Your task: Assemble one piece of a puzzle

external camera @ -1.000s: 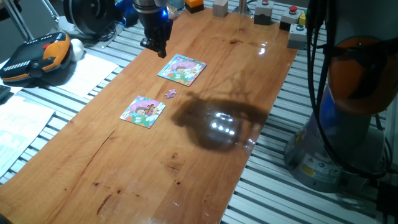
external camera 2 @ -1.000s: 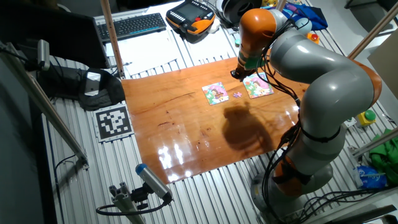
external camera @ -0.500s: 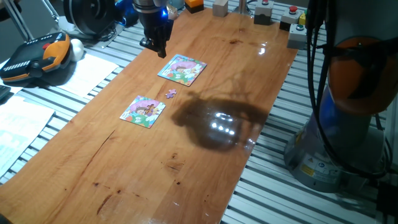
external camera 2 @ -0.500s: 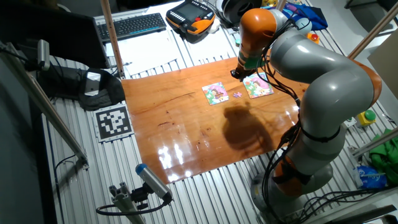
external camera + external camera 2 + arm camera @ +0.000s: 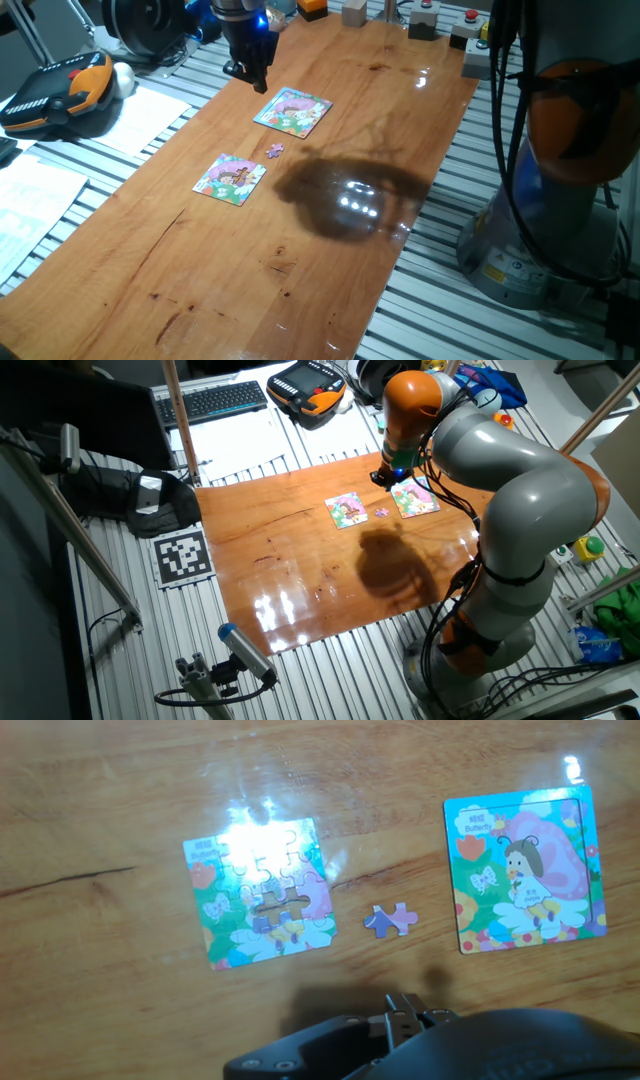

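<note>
The puzzle point(image 5: 230, 179) lies flat on the wooden table; it is a small green-edged square with a pink figure. The hand view shows it point(image 5: 262, 892) with an empty slot near its middle, partly under glare. The piece point(image 5: 275, 149) lies loose on the wood between the two squares, also in the other fixed view point(image 5: 381, 512) and in the hand view point(image 5: 390, 919). My gripper point(image 5: 250, 76) hovers high above the loose piece, holding nothing. In the hand view its fingertips point(image 5: 405, 1012) stand together, below the piece.
A larger lilac-and-white puzzle point(image 5: 292, 110) lies past the piece. An orange teach pendant point(image 5: 60, 92) and papers point(image 5: 140, 115) sit off the left edge. Button boxes point(image 5: 470, 35) stand at the far end. The arm's base point(image 5: 575, 150) is on the right.
</note>
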Motion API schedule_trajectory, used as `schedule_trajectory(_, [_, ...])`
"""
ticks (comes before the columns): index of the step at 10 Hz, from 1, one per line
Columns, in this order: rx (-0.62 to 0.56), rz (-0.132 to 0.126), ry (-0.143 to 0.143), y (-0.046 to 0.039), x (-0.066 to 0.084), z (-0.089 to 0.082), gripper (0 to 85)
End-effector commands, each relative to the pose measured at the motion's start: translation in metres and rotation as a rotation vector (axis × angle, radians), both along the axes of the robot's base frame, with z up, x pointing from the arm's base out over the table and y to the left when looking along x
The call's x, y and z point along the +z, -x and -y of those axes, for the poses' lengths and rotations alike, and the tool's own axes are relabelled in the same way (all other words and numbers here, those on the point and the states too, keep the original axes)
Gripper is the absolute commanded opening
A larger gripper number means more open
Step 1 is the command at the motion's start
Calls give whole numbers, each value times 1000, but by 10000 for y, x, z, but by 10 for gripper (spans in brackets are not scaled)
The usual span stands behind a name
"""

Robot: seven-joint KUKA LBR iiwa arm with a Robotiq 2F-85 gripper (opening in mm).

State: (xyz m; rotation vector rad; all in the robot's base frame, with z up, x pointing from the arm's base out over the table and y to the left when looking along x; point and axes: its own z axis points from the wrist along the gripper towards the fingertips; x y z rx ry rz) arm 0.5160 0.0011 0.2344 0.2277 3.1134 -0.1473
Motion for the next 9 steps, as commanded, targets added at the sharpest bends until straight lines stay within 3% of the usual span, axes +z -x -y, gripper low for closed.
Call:
schedule_trajectory(1, [-22,-4,3,0,-2,1,0])
schedule_trajectory(2, [-71,-12,11,-2,-6,0,0])
schedule_trajectory(7, [-166,22,13,-38,-58,-12,0])
schedule_trajectory(8, [-167,30,48,-59,-106,-5,0])
schedule_trajectory(9, [-196,44,29,-74,-179,20,0])
